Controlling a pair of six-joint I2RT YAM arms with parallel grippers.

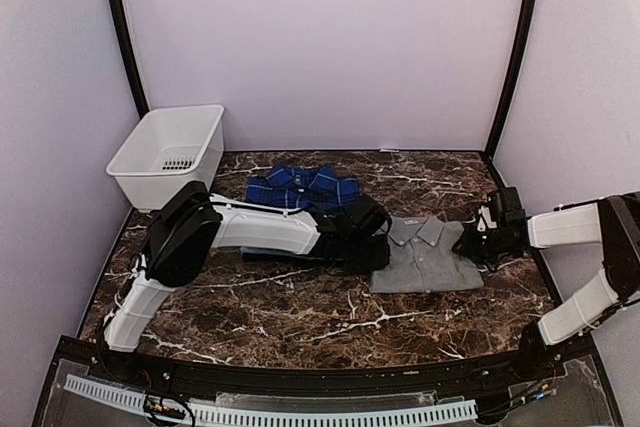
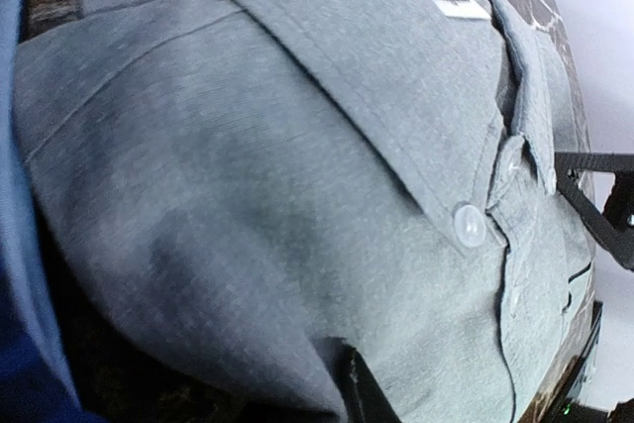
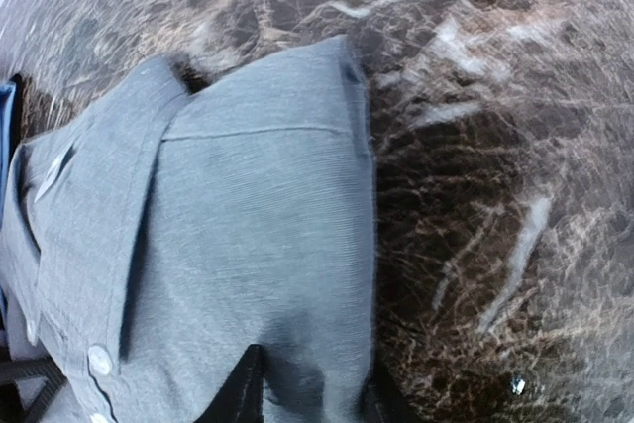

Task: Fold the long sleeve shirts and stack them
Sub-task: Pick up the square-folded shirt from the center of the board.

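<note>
- Dark brown marble table veined in white, closed in by pale lilac walls at 9, 12 and 3 o'clock, with a black pole in the 11 o'clock corner.
- Marble shows bare along the 6 o'clock strip, between the shirts and the arm bases, and at 1 o'clock behind the grey shirt.
- White plastic basket sits in the 10 o'clock corner, close to the 9 o'clock wall; inside, only its slotted white floor shows.
- Blue plaid shirt lies folded at 12 o'clock; the left arm's forearm crosses over its near edge.
- Grey shirt lies folded flat at 3 o'clock from the table's middle, collar toward 12 o'clock, just beside the plaid one.
- Left gripper is at the grey shirt's 9 o'clock edge. Its wrist view shows one dark finger against the cloth, so I cannot tell whether the fingers are together.
- Right gripper is at the shirt's 3 o'clock edge, its fingers still closing around the cloth there.
</note>
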